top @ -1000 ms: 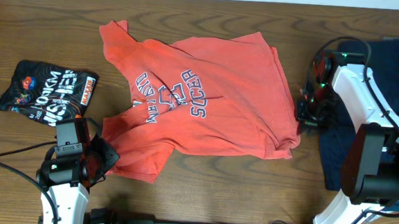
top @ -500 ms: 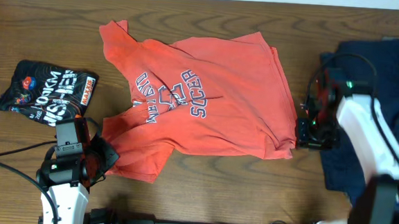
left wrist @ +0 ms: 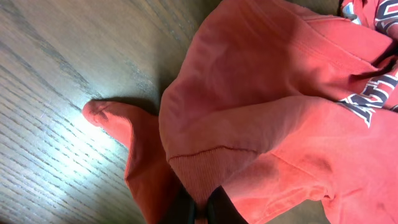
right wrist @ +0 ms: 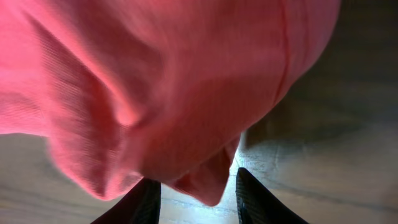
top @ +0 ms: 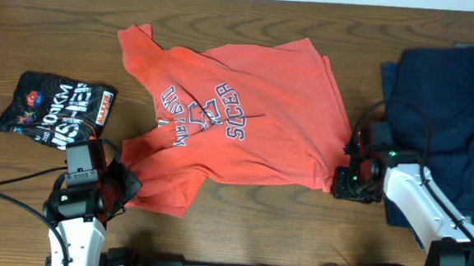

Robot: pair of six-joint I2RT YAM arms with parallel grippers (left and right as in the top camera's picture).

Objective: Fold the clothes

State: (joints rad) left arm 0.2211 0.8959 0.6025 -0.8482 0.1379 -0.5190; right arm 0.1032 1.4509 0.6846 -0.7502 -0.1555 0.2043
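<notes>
The coral-red T-shirt (top: 246, 125) lies spread and rumpled on the table, navy "SOCCER" lettering up. My left gripper (top: 112, 185) is shut on the shirt's lower-left corner; in the left wrist view a fold of red cloth (left wrist: 249, 124) is pinched between the fingers (left wrist: 200, 211). My right gripper (top: 343, 182) is at the shirt's lower-right corner. In the right wrist view its fingers (right wrist: 198, 199) are open, with a red tip of the shirt (right wrist: 174, 106) hanging between them, not clamped.
A small black shirt with white and orange print (top: 53, 109) lies at the left. Dark navy garments (top: 444, 121) are piled at the right, under and beside the right arm. The wooden table (top: 252, 18) runs beyond.
My right arm has swung down from beside the shirt's right edge to its lower-right corner. The left gripper and the shirt have not moved.
</notes>
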